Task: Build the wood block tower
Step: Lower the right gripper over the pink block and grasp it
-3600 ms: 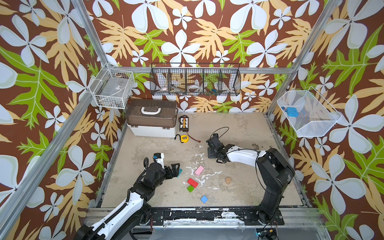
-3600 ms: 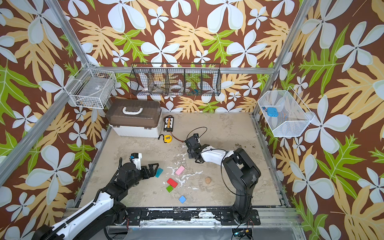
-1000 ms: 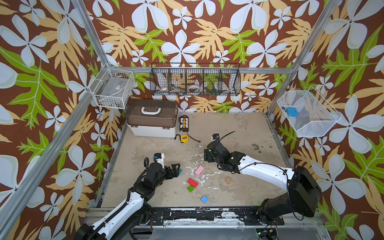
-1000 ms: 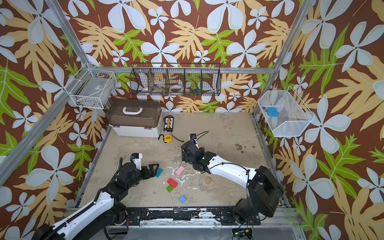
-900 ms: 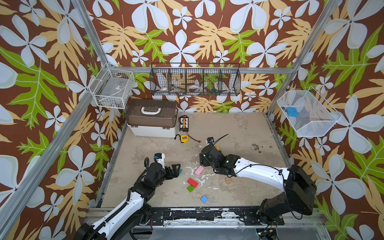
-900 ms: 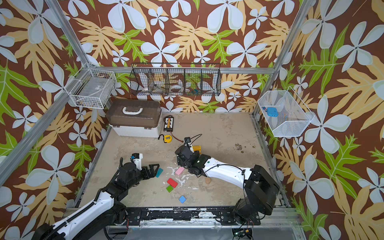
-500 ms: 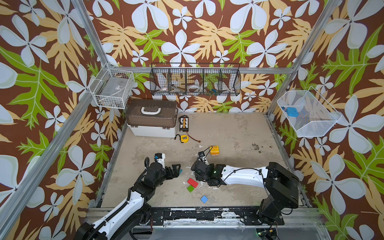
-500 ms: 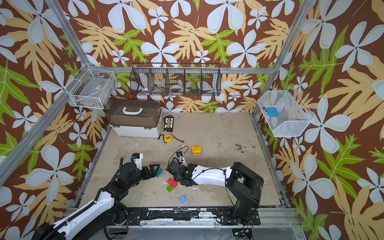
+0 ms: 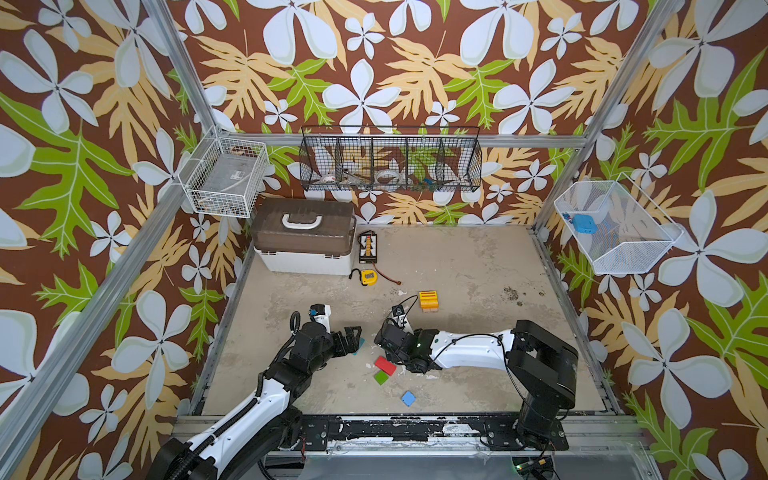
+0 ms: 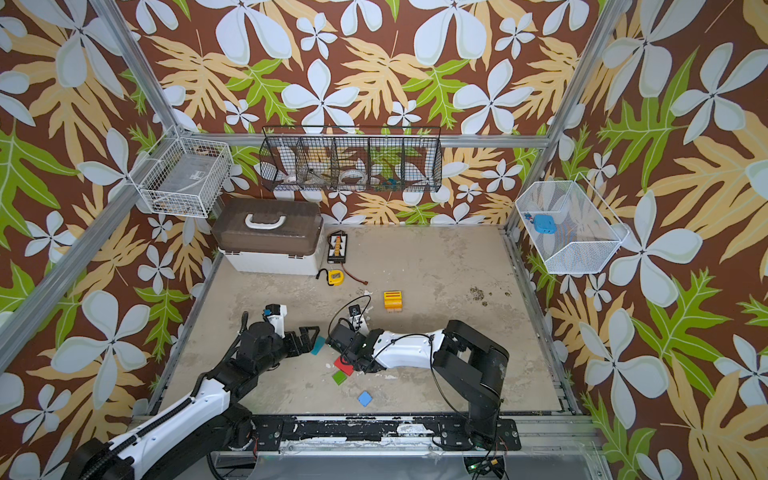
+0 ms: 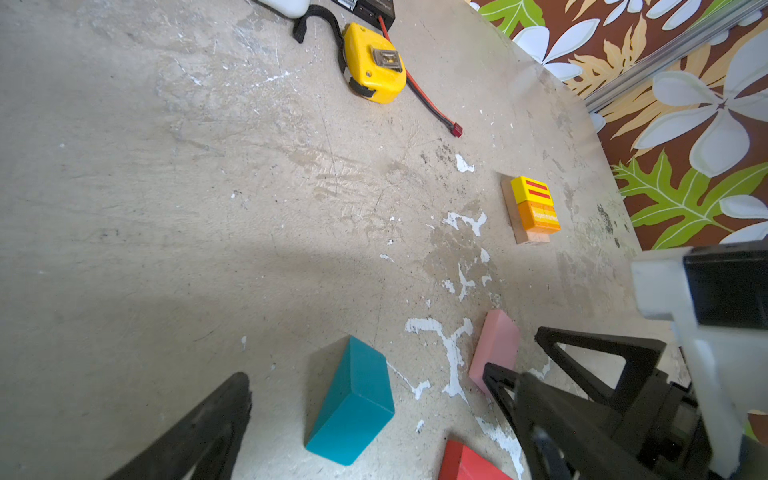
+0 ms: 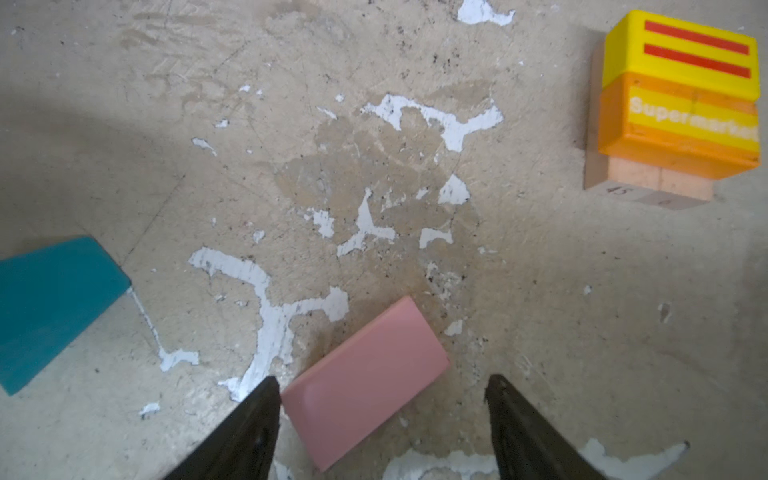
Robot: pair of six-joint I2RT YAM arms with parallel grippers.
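Right gripper [image 12: 381, 379] spread, low over table, pink block [image 12: 365, 384] flat between the jaws. Left gripper [image 9: 352, 336] also spread, teal block [image 11: 351, 401] just ahead. Yellow-on-orange stack [image 12: 677, 104] on its wood base stands well apart.

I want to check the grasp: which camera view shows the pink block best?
The right wrist view: the pink block lies large and nearly whole between the open fingers. The left wrist view shows it partly. In both top views the right arm hides it.
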